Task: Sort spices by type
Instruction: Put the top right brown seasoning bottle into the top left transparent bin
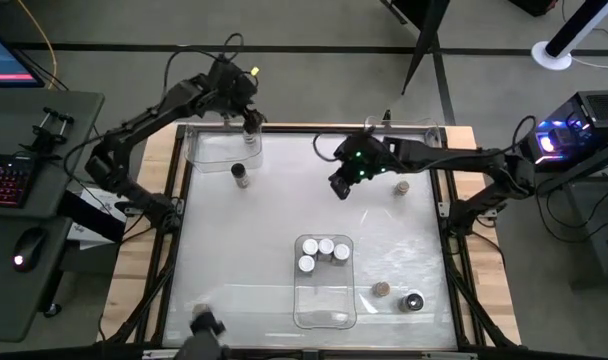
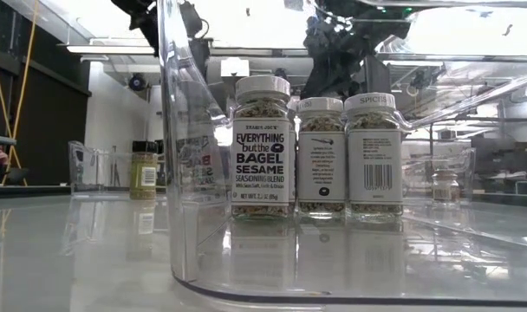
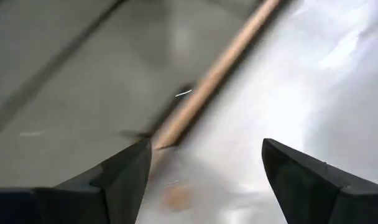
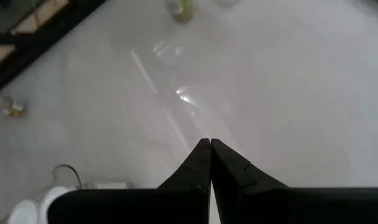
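Four white-capped jars are stood together at the far end of the near tray, which lies at the middle of the counter's near half; in the low view three are seen side by side through the tray's clear wall, the first labelled as bagel sesame seasoning. A dark-capped jar is stood on the counter just in front of the far-left tray. A tan-capped jar is placed toward the far right, near the right arm. Two more are found at the near right: a tan-capped one and, beside it, a dark one (apparently lying on its side). Another jar seems to be stood at the far-left tray's right edge, below the left gripper.

The left gripper is held over the far-left tray's far right corner, with its jaws spread wide and nothing between them; in its wrist view the fingers are seen well apart over the counter's wooden edge. The right gripper is held above the counter's far middle, with its jaws pressed together and nothing held, as its wrist view shows.
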